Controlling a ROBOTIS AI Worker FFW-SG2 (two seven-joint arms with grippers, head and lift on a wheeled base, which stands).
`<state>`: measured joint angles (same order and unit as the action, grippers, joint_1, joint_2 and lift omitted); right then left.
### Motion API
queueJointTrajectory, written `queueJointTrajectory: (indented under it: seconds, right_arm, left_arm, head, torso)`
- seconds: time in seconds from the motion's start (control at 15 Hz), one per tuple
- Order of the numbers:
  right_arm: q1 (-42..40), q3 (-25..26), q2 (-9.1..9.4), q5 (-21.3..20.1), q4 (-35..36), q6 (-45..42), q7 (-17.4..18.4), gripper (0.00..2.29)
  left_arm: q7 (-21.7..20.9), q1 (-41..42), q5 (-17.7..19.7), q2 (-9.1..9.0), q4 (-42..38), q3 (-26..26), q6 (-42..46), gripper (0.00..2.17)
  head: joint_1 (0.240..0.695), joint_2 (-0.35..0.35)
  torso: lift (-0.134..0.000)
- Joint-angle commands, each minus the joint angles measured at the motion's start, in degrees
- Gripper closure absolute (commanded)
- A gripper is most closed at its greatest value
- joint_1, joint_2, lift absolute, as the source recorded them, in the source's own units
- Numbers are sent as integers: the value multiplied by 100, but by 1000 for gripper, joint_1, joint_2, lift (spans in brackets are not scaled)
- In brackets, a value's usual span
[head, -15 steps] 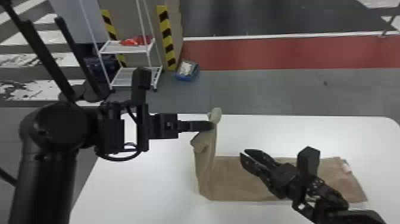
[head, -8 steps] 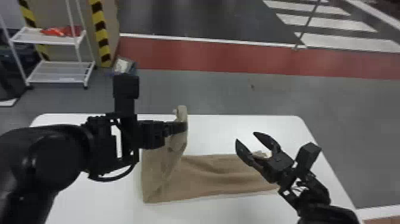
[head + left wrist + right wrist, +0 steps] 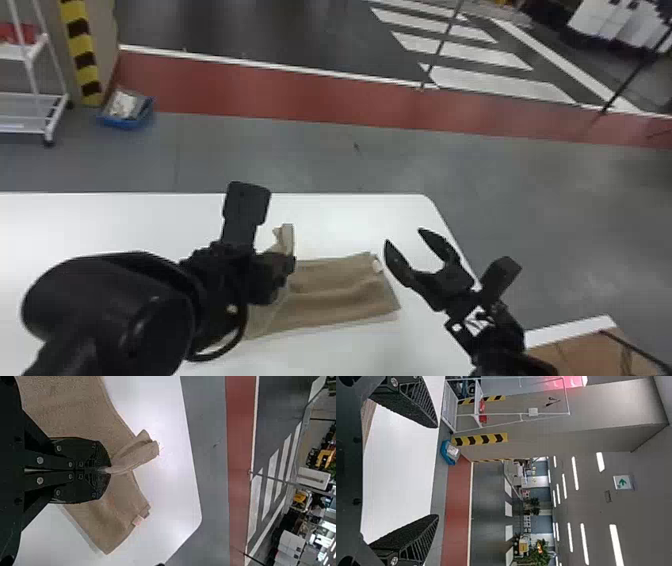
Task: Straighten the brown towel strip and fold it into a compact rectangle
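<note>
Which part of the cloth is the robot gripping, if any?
The left gripper pinches the brown towel strip by its raised, bunched end; the right gripper is empty.

Head view: white desk (image 3: 350,352), six o'clock; grey floor (image 3: 280,155), red band (image 3: 260,95), twelve; white crossing stripes (image 3: 475,52), one to two; blue bin (image 3: 125,121), white rack (image 3: 56,112), ten. Right wrist view: lit ceiling strips (image 3: 584,544).

ceiling sign (image 3: 618,479): green symbol (image 3: 624,482) on white | towel label (image 3: 137,521): unreadable
</note>
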<state>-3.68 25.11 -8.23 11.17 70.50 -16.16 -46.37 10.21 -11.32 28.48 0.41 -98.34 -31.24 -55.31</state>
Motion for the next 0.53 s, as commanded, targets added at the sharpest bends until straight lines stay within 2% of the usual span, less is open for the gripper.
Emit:
queueJointTrajectory:
  seconds: [0.0, 0.2, 0.33, 0.47]
  right_arm:
    - [34, -6, -196, 193, -406, -497, -57, 83]
    - [165, -24, -530, 474, -1118, -1060, -241, 83]
    - [236, -33, -653, 544, -1372, -1271, -276, 83]
    - [280, -33, -662, 579, -1452, -1306, -276, 83]
  left_arm:
    - [86, -108, -36, -56, 527, -128, 595, 1447]
    - [157, -345, -27, -56, 1151, -321, 1052, 1443]
    - [130, -415, 26, -56, 1493, -426, 1245, 1406]
    - [-160, -415, 254, -56, 1643, -444, 1281, 961]
  head:
    - [695, -350]
    - [695, -350]
    - [695, -350]
    - [695, -350]
  torso:
    - [0]
    - [0]
    - [0]
    - [0]
